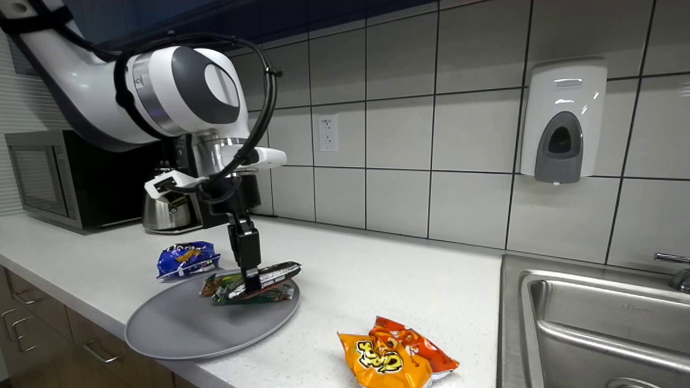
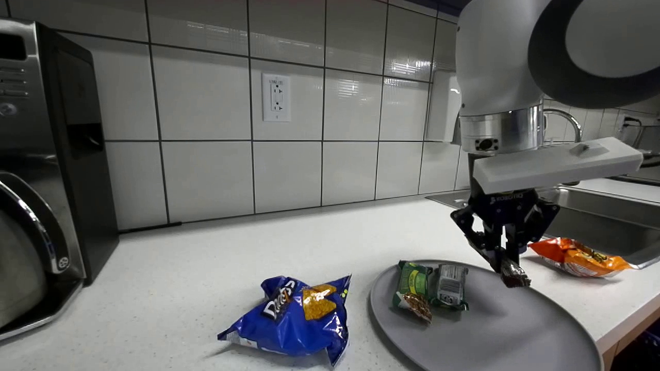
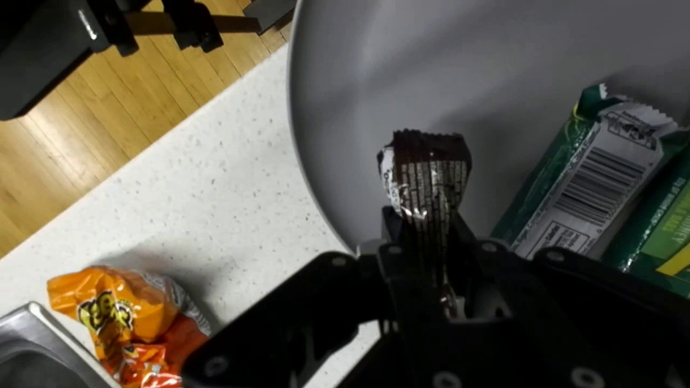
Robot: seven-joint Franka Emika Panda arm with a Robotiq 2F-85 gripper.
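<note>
Brown bar [image 3: 428,172] is clamped in the gripper [image 3: 424,222]; the wrist view alone shows floorboards [image 3: 129,108].

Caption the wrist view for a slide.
End effector grips a brown-wrapped bar over a gray plate bearing green-wrapped bars, with an orange snack bag on the counter.

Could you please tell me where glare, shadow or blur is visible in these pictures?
Wrist view: small glints on the brown wrapped bar, soft shadows on the gray plate, gripper very dark and slightly blurred; in an exterior view, bright highlights on the soap dispenser; in an exterior view, striped reflections on the wall tiles.
</note>
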